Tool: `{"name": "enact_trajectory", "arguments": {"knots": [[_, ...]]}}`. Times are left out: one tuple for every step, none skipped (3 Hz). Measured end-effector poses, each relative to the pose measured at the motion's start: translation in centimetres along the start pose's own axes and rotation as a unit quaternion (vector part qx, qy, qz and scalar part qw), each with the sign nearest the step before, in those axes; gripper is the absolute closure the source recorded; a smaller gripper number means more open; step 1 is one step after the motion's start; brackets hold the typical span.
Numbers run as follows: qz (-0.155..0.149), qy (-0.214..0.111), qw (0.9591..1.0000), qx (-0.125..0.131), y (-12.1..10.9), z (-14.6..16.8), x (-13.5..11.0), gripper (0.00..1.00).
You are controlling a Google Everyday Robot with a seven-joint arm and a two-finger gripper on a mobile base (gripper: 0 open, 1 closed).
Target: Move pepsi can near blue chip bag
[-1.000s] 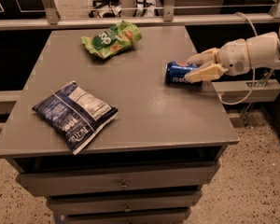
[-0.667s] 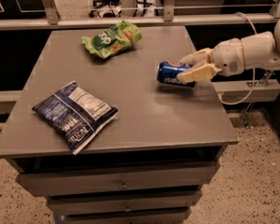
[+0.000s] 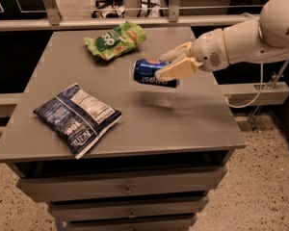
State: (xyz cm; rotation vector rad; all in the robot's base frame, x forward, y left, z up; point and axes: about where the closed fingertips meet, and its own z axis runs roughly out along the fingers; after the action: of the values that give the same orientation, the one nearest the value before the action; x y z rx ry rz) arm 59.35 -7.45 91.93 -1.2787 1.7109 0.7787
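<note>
Left to right:

- Dark navy crinkly blue chip bag (image 3: 79, 117) with the white label panel lies flat near the desk's front-left corner. No change in the last 1 s.
- Crumpled green chip bag (image 3: 114, 40) sits by the back edge, also unmoved.
- Small blue pepsi can (image 3: 148, 70) is on its side, lettering upside down. 1 s ago it was close to the right edge, and now it's about mid-desk, slightly toward the back. A shadow on the grey desk (image 3: 197, 124) just in front of it suggests it's off the surface, not sliding.
- Cream two-finger gripper (image 3: 169, 66) is clamped on the can's right end, 1 finger behind and 1 in front. It has tracked left along with the can.

What this means for you: the carry is underway, and I'd say most of the gap to the navy bag remains, heading left so far.

Hard to make out:
- The fingers cover the can's right end, so you can't judge grip depth.
- The white arm (image 3: 245, 35) runs off the right border, and the base is out of view.
</note>
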Motion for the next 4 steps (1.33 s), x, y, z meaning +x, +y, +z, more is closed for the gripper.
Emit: {"name": "enact_trajectory", "arguments": {"knots": [[0.000,0.018,0.9997,-0.018,1.8,2.8,-0.6,1.00],[0.001,0.021,0.9993,-0.032,2.4,5.2,-0.1,1.00],[0.007,0.025,0.9989,-0.038,2.5,7.1,1.0,1.00],[0.023,0.034,0.9978,-0.053,2.8,8.6,1.5,0.83]]}}
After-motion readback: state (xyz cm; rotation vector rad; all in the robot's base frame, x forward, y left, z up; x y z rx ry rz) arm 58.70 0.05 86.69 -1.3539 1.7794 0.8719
